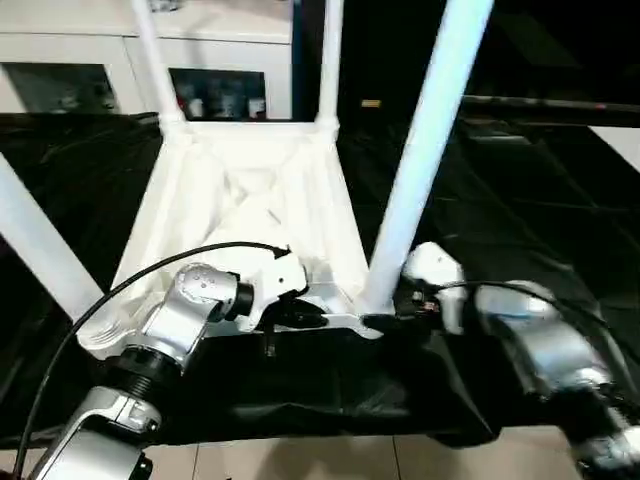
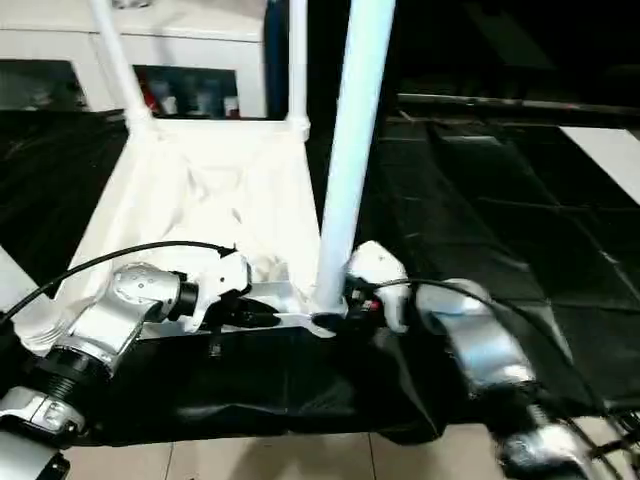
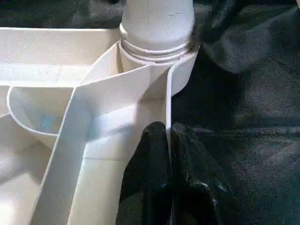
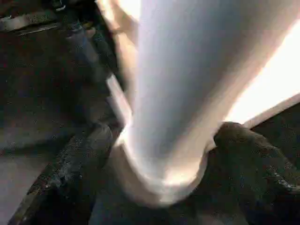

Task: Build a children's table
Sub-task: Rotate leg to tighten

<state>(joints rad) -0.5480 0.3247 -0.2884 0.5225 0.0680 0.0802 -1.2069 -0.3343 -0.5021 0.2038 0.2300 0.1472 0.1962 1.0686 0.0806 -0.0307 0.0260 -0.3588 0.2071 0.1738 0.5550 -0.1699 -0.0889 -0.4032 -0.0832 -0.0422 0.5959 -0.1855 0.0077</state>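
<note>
The children's table lies upside down on the black cloth, ribbed underside up, with white legs standing in its corner sockets. The near right leg rises from the corner socket closest to both grippers. My left gripper is shut on the thin rim wall of the table top just beside that socket. My right gripper comes in from the right, with one black finger on each side of the leg's base, gripping it. Two far legs and a near left leg also stand up.
The black cloth of the large table spreads to the right and ends close in front, above the tiled floor. A white glass-door cabinet stands behind. A black cable loops over my left forearm.
</note>
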